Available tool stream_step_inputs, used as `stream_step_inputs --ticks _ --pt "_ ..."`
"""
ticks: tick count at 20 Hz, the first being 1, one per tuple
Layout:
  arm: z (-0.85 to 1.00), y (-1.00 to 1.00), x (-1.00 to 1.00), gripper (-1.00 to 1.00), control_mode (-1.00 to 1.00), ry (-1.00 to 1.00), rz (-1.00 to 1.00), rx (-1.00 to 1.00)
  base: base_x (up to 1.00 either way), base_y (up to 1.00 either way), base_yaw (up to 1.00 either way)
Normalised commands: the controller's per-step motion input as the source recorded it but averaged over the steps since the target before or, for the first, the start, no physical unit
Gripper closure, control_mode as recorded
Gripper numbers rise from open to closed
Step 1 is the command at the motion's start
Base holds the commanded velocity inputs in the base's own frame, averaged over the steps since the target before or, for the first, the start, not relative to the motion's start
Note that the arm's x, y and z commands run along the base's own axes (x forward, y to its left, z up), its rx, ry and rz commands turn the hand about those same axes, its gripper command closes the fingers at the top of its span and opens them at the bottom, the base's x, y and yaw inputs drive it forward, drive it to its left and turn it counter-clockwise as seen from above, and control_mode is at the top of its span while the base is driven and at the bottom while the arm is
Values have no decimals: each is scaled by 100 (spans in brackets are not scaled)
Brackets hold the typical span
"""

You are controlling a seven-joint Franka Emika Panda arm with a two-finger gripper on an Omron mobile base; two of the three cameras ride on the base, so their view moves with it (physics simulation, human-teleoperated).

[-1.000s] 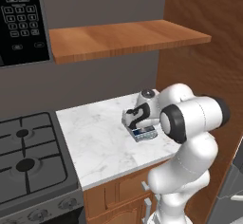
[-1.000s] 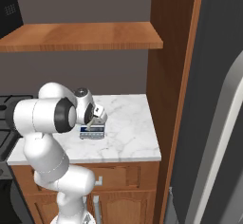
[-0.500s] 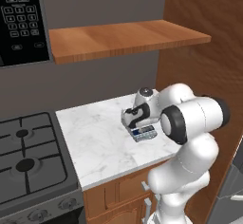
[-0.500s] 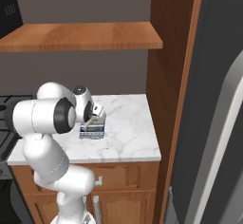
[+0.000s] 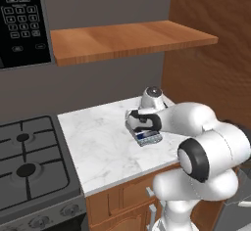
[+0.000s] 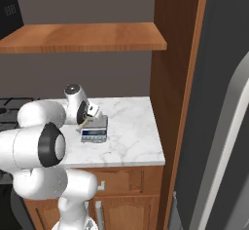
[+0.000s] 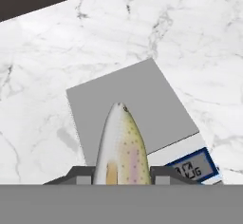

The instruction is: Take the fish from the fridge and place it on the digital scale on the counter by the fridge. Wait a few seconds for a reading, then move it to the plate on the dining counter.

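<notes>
Fish (image 7: 121, 147): slender, pale tan-grey with a speckled pinkish flank, pointed nose. Seen from the hand camera it rises from the 6 o'clock edge toward 12 o'clock, its nose over the grey top of the scale. From the right base camera a thin tan sliver (image 6: 84, 123) shows at the hand, just above the scale.

Gripper (image 7: 121, 174): the two dark fingers are closed against the sides of the fish, one at either flank. From the left base camera the hand (image 5: 142, 122) hangs directly over the scale.

Digital scale (image 7: 128, 107): flat grey rectangle, blue-and-white display strip at its 4 o'clock corner in the hand camera. It sits on the marble, well inside the edges (image 5: 147, 138) (image 6: 94, 133).

Counter (image 5: 98, 142): short white grey-veined marble top over brown wood cabinets.

Fridge (image 6: 219, 126): tall grey body at 3 o'clock of the counter in the right base camera, door open.

Gas stove (image 5: 29, 161): black, adjoining the counter at 9 o'clock.

Wooden shelf (image 5: 127, 39): above the counter.

Microwave panel (image 5: 19, 19): black, at 10 o'clock.
</notes>
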Motion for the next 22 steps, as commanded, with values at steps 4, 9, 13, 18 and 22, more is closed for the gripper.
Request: stream_step_inputs --ticks 4,9,13,18,22 --pt "100 -2 -74 100 -100 0 0 6 0 0 0" --pt "100 -16 -72 100 -100 5 0 6 0 0 0" --pt "100 -29 -73 100 -100 8 0 0 0 0 0" --pt "99 -18 -56 100 -100 13 0 0 0 0 0" --pt "95 -20 -38 100 -100 6 0 0 0 0 0"
